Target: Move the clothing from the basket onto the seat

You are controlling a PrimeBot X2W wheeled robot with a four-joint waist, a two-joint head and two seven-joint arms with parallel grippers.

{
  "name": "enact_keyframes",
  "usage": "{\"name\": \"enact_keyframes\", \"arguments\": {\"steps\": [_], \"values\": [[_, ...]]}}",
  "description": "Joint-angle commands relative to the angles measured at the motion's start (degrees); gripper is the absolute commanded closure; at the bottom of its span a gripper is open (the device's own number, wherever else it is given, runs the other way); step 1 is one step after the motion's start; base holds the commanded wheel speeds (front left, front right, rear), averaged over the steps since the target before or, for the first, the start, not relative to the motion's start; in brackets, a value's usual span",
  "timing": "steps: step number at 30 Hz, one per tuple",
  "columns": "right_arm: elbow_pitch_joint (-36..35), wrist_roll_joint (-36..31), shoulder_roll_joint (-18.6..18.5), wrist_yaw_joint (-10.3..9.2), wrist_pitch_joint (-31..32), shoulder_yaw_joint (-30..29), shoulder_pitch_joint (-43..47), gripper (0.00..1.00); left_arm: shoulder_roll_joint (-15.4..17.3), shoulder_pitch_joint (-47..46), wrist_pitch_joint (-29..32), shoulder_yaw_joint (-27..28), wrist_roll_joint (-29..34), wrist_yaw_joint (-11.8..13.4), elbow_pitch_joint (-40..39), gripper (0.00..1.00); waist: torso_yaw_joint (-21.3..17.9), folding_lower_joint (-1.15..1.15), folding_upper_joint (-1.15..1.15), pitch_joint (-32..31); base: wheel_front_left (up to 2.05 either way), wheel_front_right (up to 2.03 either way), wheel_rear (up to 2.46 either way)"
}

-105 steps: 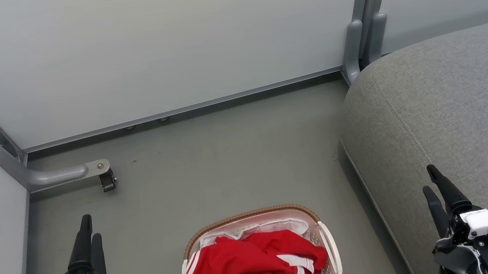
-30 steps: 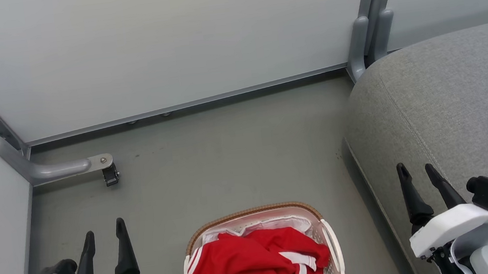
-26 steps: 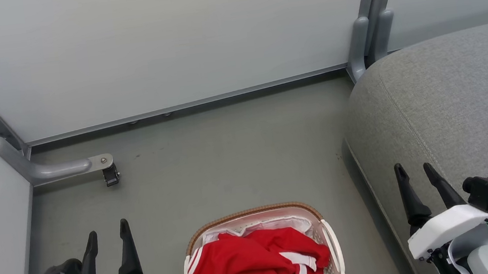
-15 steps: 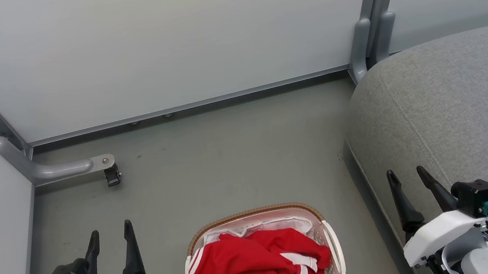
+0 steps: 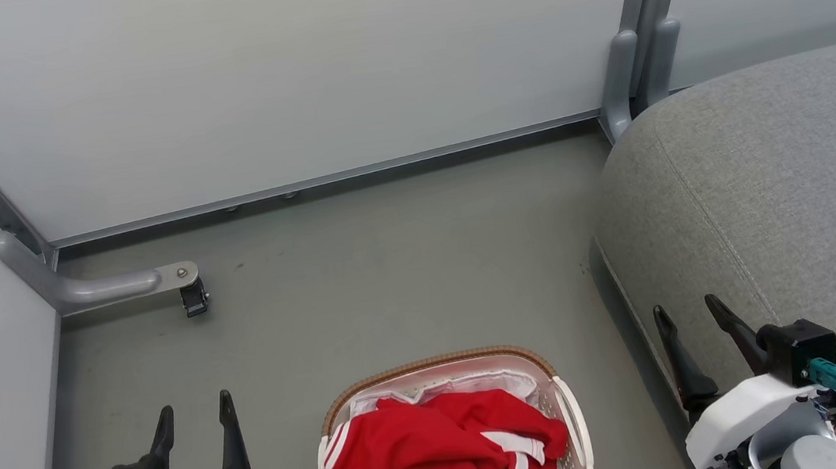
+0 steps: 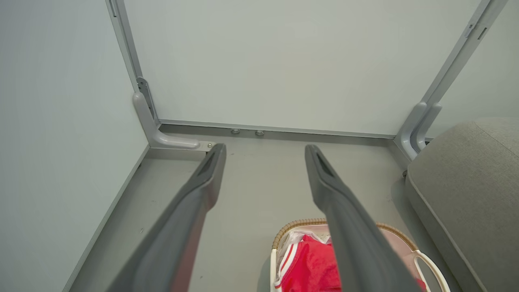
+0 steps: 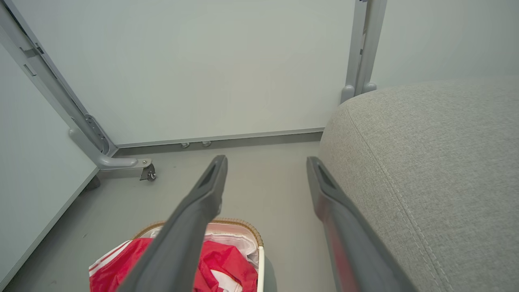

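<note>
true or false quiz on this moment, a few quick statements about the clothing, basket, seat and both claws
1. The red clothing lies inside the basket. True.
2. The left claw is shut on the clothing. False: it is open, holds nothing and sits off to the basket's left.
3. The seat is on the robot's right of the basket. True.
4. The basket stands on the seat. False: it stands on the floor, beside the seat.
5. The right claw is open, with nothing between its fingers. True.
</note>
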Motion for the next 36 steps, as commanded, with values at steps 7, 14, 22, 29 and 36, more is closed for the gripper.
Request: {"name": "enact_keyframes", "arguments": {"steps": [7,14,22,29,36], "values": [[-0.8,-2.5,-0.1,0.0,-1.2,0.4,-1.3,0.0,0.4,-1.1,-1.2,-2.2,0.3,-0.7,2.4,0.0,-0.8,0.0,0.0,3.2,0.0,0.0,0.0],[-1.8,-3.2,0.0,-0.01,-1.9,0.5,-4.6,0.0,0.4,-6.0,-1.8,-5.7,1.4,-1.2,5.7,0.0,-2.4,0.0,0.0,10.6,0.0,0.0,0.0],[-4.1,0.2,-0.4,-0.01,-2.1,1.4,-9.4,0.0,0.4,-13.0,-2.0,-8.7,0.8,-1.7,9.9,0.0,-4.5,0.0,0.0,20.1,0.0,0.0,0.0],[-7.4,2.3,0.1,-0.01,-2.1,2.5,-13.9,0.0,0.5,-20.2,-2.0,-11.5,1.9,-2.2,16.1,0.0,-6.1,0.0,0.0,28.2,0.0,0.0,0.0],[-10.0,3.6,0.7,-0.01,-2.1,4.2,-17.2,0.0,0.4,-26.1,-2.0,-14.4,4.9,-2.4,24.2,0.0,-7.6,0.0,0.0,33.3,0.0,0.0,0.0]]}}
